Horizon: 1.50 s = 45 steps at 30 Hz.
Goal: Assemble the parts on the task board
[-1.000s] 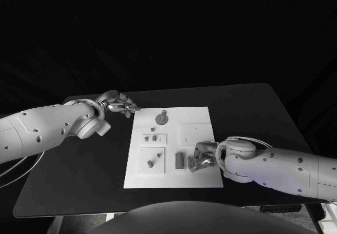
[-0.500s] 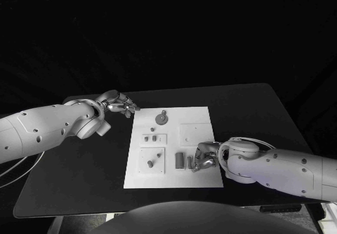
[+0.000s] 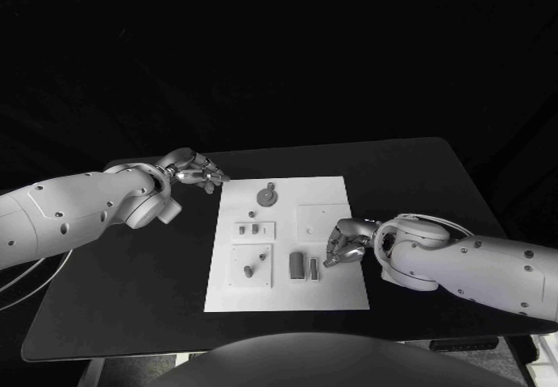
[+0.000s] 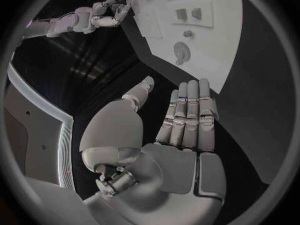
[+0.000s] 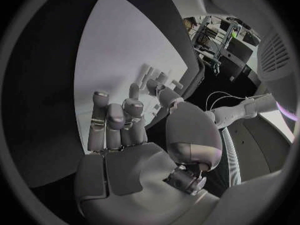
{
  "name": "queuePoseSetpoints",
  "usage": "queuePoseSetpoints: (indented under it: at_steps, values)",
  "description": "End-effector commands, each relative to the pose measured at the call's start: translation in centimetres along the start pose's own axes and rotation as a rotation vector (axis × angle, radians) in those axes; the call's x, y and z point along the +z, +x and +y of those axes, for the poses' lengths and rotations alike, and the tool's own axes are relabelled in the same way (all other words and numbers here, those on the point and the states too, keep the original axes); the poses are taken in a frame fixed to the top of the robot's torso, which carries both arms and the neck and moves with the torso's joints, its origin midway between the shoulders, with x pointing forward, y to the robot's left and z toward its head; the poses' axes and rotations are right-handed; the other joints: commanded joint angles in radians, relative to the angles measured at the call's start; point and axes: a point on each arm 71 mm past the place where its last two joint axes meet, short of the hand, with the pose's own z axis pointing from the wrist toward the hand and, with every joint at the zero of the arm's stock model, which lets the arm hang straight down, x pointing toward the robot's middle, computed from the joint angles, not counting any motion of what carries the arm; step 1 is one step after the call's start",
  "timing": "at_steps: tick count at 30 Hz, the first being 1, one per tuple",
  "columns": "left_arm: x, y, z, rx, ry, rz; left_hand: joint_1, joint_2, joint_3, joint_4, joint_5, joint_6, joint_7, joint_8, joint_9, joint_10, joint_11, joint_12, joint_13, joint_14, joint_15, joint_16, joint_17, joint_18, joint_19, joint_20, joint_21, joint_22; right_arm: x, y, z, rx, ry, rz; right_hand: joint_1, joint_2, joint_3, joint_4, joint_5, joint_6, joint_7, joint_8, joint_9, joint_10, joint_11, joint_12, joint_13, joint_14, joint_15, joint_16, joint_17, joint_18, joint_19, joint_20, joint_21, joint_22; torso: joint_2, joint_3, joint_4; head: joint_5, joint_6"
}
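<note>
Left silver many-fingered hand (image 3: 195, 171): fingers apart, nothing held, parked beside the flat white rectangular task board (image 3: 331, 193). Small grey upright parts (image 3: 305, 265): standing near its front edge. Right silver hand (image 3: 345, 243): fingers loosely curled to the right of them, empty; I'd draw it back, away from the board.

Right robot hand (image 3: 345, 244) hovers over the task board (image 3: 326, 298), holding nothing.

The right hand (image 3: 344, 243) covers part of the task board (image 3: 331, 189); whether its fingertips touch anything is unclear. The small grey parts (image 3: 305, 265) are clear enough to make out their shapes.
</note>
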Motion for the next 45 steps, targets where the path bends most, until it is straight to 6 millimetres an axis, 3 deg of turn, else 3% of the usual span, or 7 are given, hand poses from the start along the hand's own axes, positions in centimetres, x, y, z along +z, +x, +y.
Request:
queuePoseSetpoints:
  at_steps: [1, 7, 14, 22, 25, 35, 45]
  values:
    - [0.2, -0.1, -0.1, -0.057, 0.007, -0.011, 0.003, -0.002, 0.001, -0.004, 0.001, -0.004, 0.004, 0.002, -0.002, 0.004, 0.003, -0.005, 0.001, 0.007, -0.002, -0.007, 0.001, 0.015, -0.003, 0.002, -0.002, -0.001, 0.1, -1.4, 0.3, 0.207, -0.144, -0.017, 0.011, 0.007, 0.003, -0.006, -0.002, -0.022, 0.010, -0.008, 0.001, -0.010, 0.009, -0.002, 0.002, -0.012, -0.003, -0.005, 0.002, 0.019, -0.008, 0.001, -0.005, 0.001, -0.001, 0.0003, -0.0006, 0.001, 0.000]
    - [0.5, -0.6, 0.0, -0.115, 0.005, -0.043, 0.006, 0.006, 0.004, -0.006, 0.001, -0.001, 0.002, 0.004, -0.001, 0.003, 0.004, -0.006, 0.001, 0.008, -0.003, -0.009, 0.001, 0.015, -0.002, 0.002, -0.002, -0.002, 1.1, -5.7, -1.5, 0.392, -0.211, -0.133, 0.021, 0.051, -0.010, -0.043, -0.002, -0.030, 0.013, -0.008, 0.007, -0.028, 0.013, -0.004, 0.003, -0.028, -0.003, -0.008, 0.004, 0.019, -0.023, 0.009, -0.009, 0.003, -0.004, 0.0014, -0.0012, 0.006, 0.005]
    - [0.9, -1.3, 0.2, -0.247, 0.017, -0.073, 0.011, 0.022, 0.008, -0.018, 0.001, 0.004, -0.009, 0.007, 0.000, -0.006, 0.006, -0.020, -0.004, 0.001, 0.002, -0.032, -0.007, 0.014, -0.008, 0.005, -0.004, -0.004, 3.0, -11.0, -5.0, 0.626, -0.218, -0.316, 0.044, 0.097, -0.008, -0.053, 0.000, -0.071, 0.028, -0.023, 0.010, -0.111, 0.028, -0.080, -0.041, -0.109, 0.011, -0.071, -0.017, 0.014, -0.102, 0.042, -0.064, -0.011, -0.010, 0.0038, -0.0069, 0.011, 0.081]
    - [2.9, -2.6, 0.3, -0.359, 0.042, -0.102, 0.004, 0.044, 0.008, -0.045, 0.001, -0.006, -0.020, 0.003, -0.002, -0.029, 0.006, -0.064, -0.023, -0.032, 0.020, -0.105, -0.035, 0.008, -0.062, 0.023, -0.009, -0.026, 4.6, -14.9, -8.6, 0.712, -0.180, -0.478, 0.024, 0.129, 0.007, -0.051, 0.000, -0.144, 0.070, -0.058, -0.007, -0.206, 0.068, -0.323, -0.217, -0.221, 0.073, -0.306, -0.134, -0.010, -0.248, 0.106, -0.224, -0.091, -0.036, 0.0125, -0.0101, 0.036, 0.170]
    - [3.4, -3.1, 0.4, -0.388, 0.046, -0.118, 0.004, 0.044, 0.008, -0.045, 0.001, -0.006, -0.020, 0.003, -0.002, -0.029, 0.006, -0.064, -0.023, -0.032, 0.020, -0.105, -0.035, 0.008, -0.062, 0.023, -0.009, -0.026, 4.7, -15.4, -9.4, 0.737, -0.180, -0.507, 0.024, 0.129, 0.007, -0.051, 0.000, -0.144, 0.070, -0.058, -0.007, -0.206, 0.068, -0.323, -0.217, -0.221, 0.073, -0.306, -0.134, -0.010, -0.248, 0.106, -0.224, -0.091, -0.042, 0.0132, -0.0144, 0.041, 0.207]
    - [5.4, -3.3, -0.1, -0.479, 0.073, -0.059, 0.004, 0.044, 0.008, -0.045, 0.001, -0.006, -0.020, 0.003, -0.002, -0.029, 0.006, -0.064, -0.023, -0.032, 0.020, -0.105, -0.035, 0.008, -0.062, 0.023, -0.009, -0.026, 6.4, -13.7, -9.3, 0.980, -0.245, -0.494, 0.024, 0.129, 0.007, -0.051, 0.000, -0.144, 0.070, -0.058, -0.007, -0.206, 0.068, -0.323, -0.217, -0.221, 0.073, -0.306, -0.134, -0.010, -0.248, 0.106, -0.224, -0.091, -0.071, 0.0149, -0.0324, 0.057, 0.282]
    - [5.9, -1.0, 0.5, -0.526, 0.123, -0.020, 0.004, 0.044, 0.008, -0.045, 0.001, -0.006, -0.020, 0.003, -0.002, -0.029, 0.006, -0.064, -0.023, -0.032, 0.020, -0.105, -0.035, 0.008, -0.062, 0.023, -0.009, -0.026, 6.9, -11.9, -9.7, 1.070, -0.264, -0.504, 0.024, 0.129, 0.007, -0.051, 0.000, -0.144, 0.070, -0.058, -0.007, -0.206, 0.068, -0.323, -0.217, -0.221, 0.073, -0.306, -0.134, -0.010, -0.248, 0.106, -0.224, -0.091, -0.089, 0.0150, -0.0314, 0.058, 0.314]
